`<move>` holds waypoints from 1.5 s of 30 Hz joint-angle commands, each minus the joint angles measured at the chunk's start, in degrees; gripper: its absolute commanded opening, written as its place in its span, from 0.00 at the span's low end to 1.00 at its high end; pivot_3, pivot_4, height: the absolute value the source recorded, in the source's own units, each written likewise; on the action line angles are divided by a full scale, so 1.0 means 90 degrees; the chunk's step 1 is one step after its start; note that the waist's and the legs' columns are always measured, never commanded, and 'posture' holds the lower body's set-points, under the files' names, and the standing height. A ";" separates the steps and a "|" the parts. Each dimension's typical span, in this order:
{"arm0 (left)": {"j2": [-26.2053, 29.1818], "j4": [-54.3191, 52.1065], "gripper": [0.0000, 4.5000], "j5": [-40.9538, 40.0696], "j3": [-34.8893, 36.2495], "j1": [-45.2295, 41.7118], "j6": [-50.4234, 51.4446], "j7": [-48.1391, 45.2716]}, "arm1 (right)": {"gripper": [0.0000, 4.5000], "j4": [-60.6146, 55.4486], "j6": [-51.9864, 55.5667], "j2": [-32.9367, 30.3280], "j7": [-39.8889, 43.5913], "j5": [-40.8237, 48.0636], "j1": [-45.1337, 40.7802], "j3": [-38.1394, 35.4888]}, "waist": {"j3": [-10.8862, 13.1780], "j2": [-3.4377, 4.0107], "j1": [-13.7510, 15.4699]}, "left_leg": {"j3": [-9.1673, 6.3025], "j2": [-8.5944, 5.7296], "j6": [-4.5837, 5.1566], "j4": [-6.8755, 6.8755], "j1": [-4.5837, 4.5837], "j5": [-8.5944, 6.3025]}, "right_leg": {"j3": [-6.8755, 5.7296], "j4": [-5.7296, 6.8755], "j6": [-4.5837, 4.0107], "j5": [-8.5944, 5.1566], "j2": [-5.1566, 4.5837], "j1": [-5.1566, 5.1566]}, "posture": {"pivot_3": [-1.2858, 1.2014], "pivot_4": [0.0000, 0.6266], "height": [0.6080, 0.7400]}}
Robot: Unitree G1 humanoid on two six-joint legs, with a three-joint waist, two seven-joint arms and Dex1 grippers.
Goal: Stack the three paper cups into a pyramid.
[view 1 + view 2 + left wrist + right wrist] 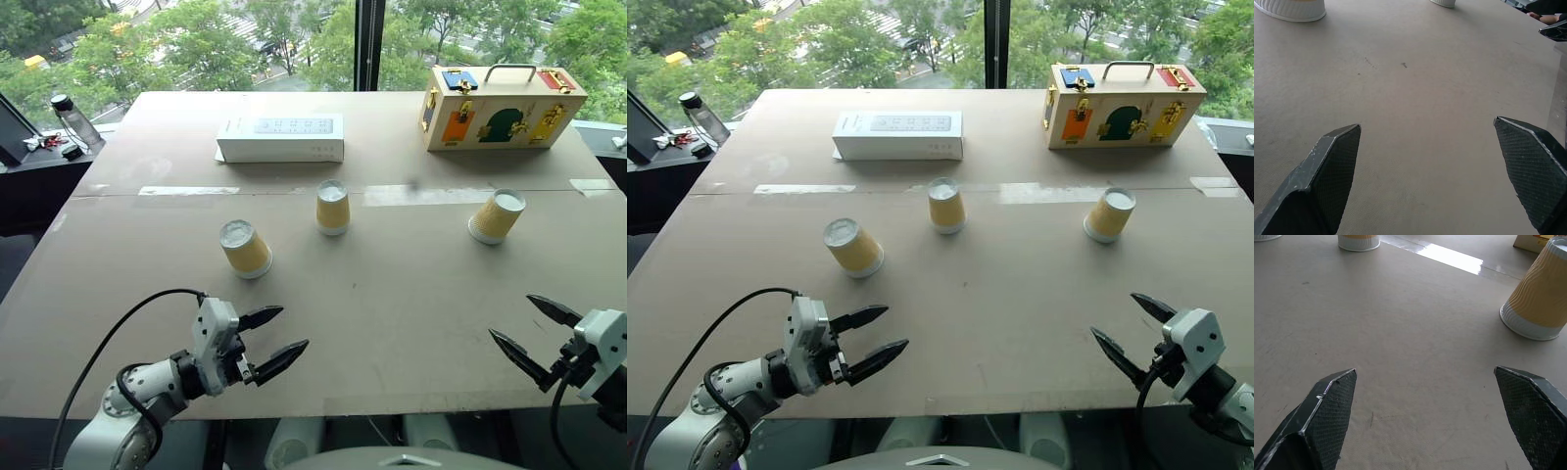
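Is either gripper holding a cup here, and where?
Nothing is held. The left gripper and right gripper are open and empty, short of the three paper cups.

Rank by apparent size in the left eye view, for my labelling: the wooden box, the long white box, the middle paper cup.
1. wooden box
2. long white box, only slightly smaller
3. middle paper cup, despite being nearer

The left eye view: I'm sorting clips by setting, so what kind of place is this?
Probably an upper-floor indoor test room: a big brown table stands against large windows overlooking treetops and a street. Three paper cups and a wooden latch box are laid out.
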 commanded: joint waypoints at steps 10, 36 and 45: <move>-0.0216 -0.0660 1.00 -0.0392 -0.0015 -0.0796 0.0133 0.0366 | 0.99 -0.0842 0.1884 0.0124 -0.2506 -0.0559 -0.2481 0.0719 | 0.0003 0.0008 0.0036 | -0.0001 0.0004 -0.0008 0.0001 -0.0008 -0.0005 | -0.0010 -0.0008 -0.0025 0.0016 0.0008 -0.0007 | 0.52 0.24 1.00; 0.0185 -0.1036 1.00 -0.1143 0.0294 -0.0456 -0.0107 -0.0516 | 0.50 0.2361 0.3120 0.0404 -0.3758 -0.0993 -0.5972 0.1046 | 0.0020 0.0037 -0.0135 | 0.0003 -0.0004 -0.0007 -0.0005 -0.0015 -0.0005 | 0.0001 -0.0023 -0.0033 0.0023 0.0030 -0.0013 | 0.52 0.24 1.00; -0.0222 -0.0615 1.00 -0.0828 0.0493 -0.0199 -0.0772 -0.0554 | 0.44 0.0424 0.3318 -0.0192 -0.1983 0.0174 -0.5346 0.1544 | 0.0027 0.0047 -0.0129 | 0.0001 0.0000 -0.0001 -0.0005 -0.0018 -0.0008 | -0.0001 -0.0028 -0.0024 0.0027 0.0031 -0.0013 | 0.52 0.24 1.00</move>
